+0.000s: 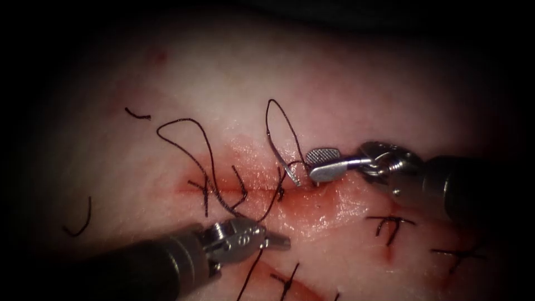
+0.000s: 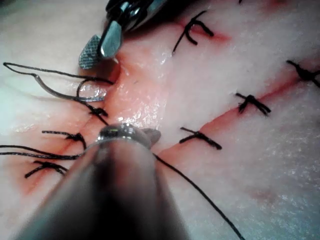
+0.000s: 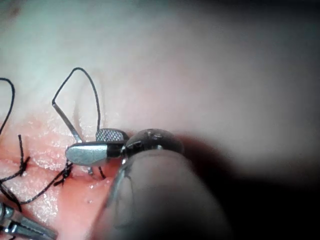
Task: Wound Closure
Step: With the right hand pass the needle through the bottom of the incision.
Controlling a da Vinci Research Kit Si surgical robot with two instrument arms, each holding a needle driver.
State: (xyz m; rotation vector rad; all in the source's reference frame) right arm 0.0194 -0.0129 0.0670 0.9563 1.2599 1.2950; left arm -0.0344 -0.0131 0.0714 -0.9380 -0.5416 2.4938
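Observation:
The tissue point(image 1: 345, 95) has a red cut point(image 1: 312, 209) running across it, with two stitches point(image 1: 205, 189) on its left part. The curved needle point(image 1: 281, 159) stands at the cut's far edge. Its point end meets the tissue beside the right tool point(image 1: 313, 166), but I cannot tell how deep it goes. That tool's jaws are open just right of the needle's lower end, not around it; in the right wrist view they only overlap the needle point(image 3: 65, 120). Thread point(image 1: 186, 125) loops from the needle's tail across the left side. The left tool point(image 1: 281, 241) lies near the cut's front edge, shut on the thread.
Finished stitches sit on other cuts at the front right point(image 1: 390, 226) and front point(image 1: 287, 278). Cut ends of thread lie at the left point(image 1: 81, 223) and far left point(image 1: 137, 115). Red fluid wets the cut's right part point(image 2: 135, 95).

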